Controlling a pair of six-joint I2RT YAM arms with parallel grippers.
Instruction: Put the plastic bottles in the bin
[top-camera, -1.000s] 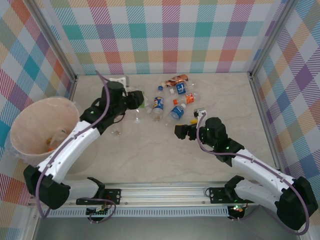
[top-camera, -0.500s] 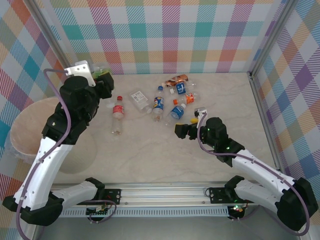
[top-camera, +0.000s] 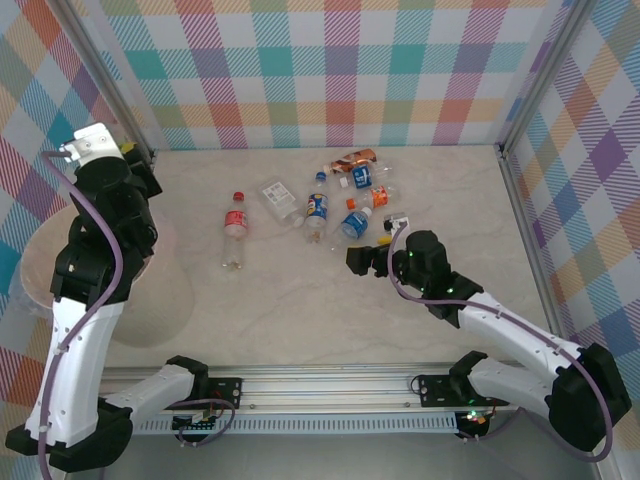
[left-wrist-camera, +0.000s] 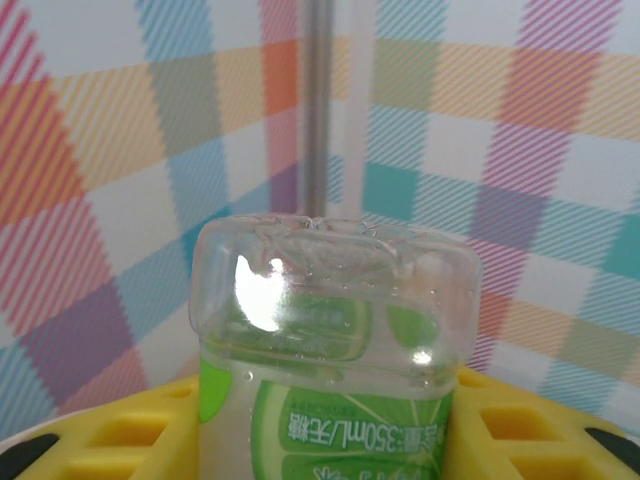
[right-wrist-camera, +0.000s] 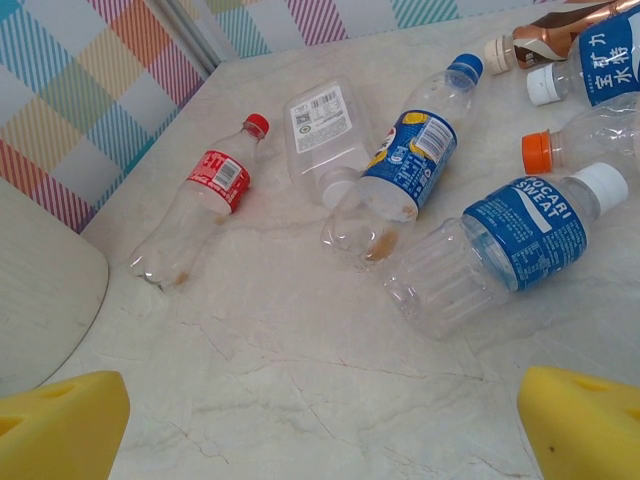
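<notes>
Left end effector (left-wrist-camera: 325, 425) is clamped on a clear green-labelled plastic bottle (left-wrist-camera: 330, 300). The bottle's base points away from the wrist, and its long axis runs in line with the yellow fingers (left-wrist-camera: 120, 440). It is held high by the left wall, near the far rim of the large round translucent pale bin (top-camera: 30, 265). Right end effector (right-wrist-camera: 320, 420) hovers with jaws wide apart. A clear red-labelled bottle (right-wrist-camera: 200, 195) lies with its cap toward the far wall, with bare marbled worktop (top-camera: 300, 310) around it.

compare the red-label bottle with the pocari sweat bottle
The red-label bottle has a red cap; the Pocari Sweat bottle has a blue label and white cap. The red-label bottle is slim; the Pocari Sweat bottle is stouter and ribbed. Both are clear, capped and lying flat.
</notes>
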